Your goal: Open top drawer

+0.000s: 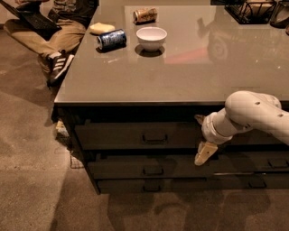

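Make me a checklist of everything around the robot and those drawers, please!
Surface: dark glossy countertop, flat.
Job's things: top drawer shut; its handle untouched.
Clutter: white bowl, blue can on its side, second can, yellow lump, wire basket, all on top.
Grippers: gripper right of the handle, before the drawer fronts, jaws open, holding nothing.
Cables: nothing seen.
Surroundings: bare concrete floor; seated person at the far left corner.

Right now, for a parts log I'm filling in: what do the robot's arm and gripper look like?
The arm is smooth, rounded white casing with small dark dots; no cables show. The gripper, in front of the top drawer, has cream wedge-shaped fingers.
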Controlling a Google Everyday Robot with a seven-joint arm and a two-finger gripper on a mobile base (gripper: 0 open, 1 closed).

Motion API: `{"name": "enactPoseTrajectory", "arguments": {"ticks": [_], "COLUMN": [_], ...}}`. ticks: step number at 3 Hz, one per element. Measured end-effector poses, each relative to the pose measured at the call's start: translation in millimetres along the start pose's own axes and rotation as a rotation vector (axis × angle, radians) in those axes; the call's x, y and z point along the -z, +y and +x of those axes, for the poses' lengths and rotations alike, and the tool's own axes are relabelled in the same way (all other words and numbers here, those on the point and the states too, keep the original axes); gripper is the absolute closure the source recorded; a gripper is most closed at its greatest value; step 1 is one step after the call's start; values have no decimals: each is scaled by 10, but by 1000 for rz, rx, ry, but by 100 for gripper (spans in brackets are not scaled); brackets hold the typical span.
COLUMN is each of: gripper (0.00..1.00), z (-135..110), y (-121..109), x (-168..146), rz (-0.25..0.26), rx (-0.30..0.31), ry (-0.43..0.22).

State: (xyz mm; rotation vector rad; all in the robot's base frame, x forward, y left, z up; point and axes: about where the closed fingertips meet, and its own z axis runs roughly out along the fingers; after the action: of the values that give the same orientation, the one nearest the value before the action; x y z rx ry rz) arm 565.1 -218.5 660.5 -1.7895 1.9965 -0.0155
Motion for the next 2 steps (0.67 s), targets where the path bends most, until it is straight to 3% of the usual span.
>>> {"name": "enactPoseTrajectory", "arguments": {"ticks": [1, 2], "gripper": [14, 45], "z": [39, -31], "y": [-59, 50], "x": [-237, -276], "rz": [-21, -39], "rx": [-9, 4], "ry": [-28, -66]}}
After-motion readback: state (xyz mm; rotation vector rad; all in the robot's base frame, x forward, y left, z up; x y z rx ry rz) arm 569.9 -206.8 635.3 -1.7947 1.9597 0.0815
